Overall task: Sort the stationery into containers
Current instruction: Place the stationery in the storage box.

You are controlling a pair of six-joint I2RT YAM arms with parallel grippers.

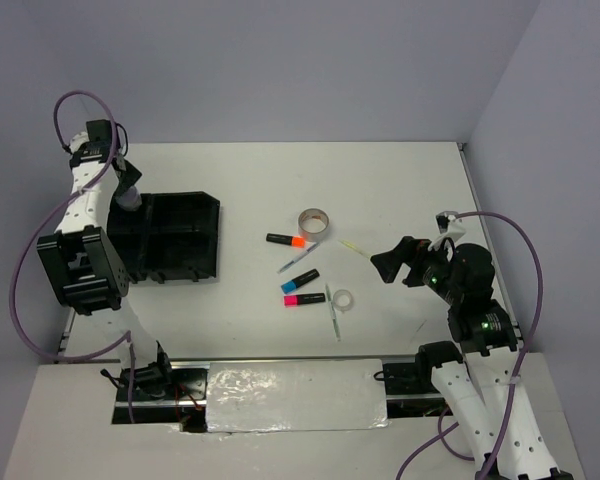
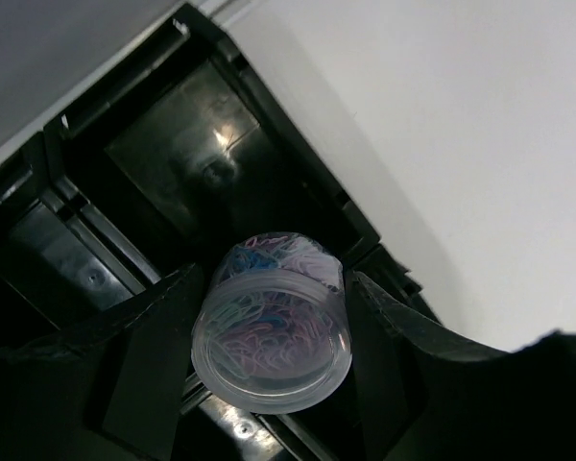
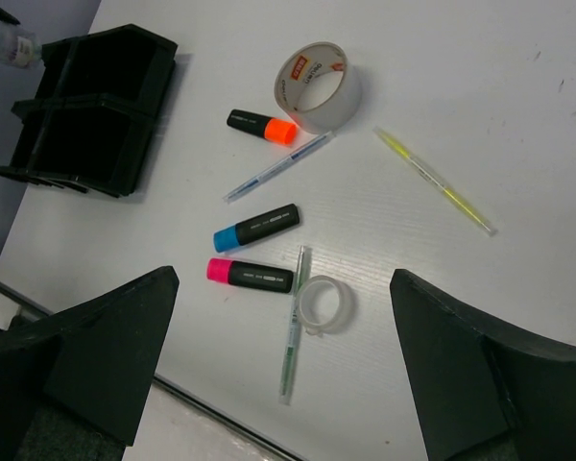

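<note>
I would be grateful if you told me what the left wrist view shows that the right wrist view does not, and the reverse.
Only the left wrist view shows the coloured clips inside the clear jar, which the left gripper grips over the black tray. Only the right wrist view shows the loose stationery: large tape roll, small clear tape roll, orange highlighter, blue highlighter, pink highlighter, yellow pen and two thin pens. Both show the black tray and the white table.
</note>
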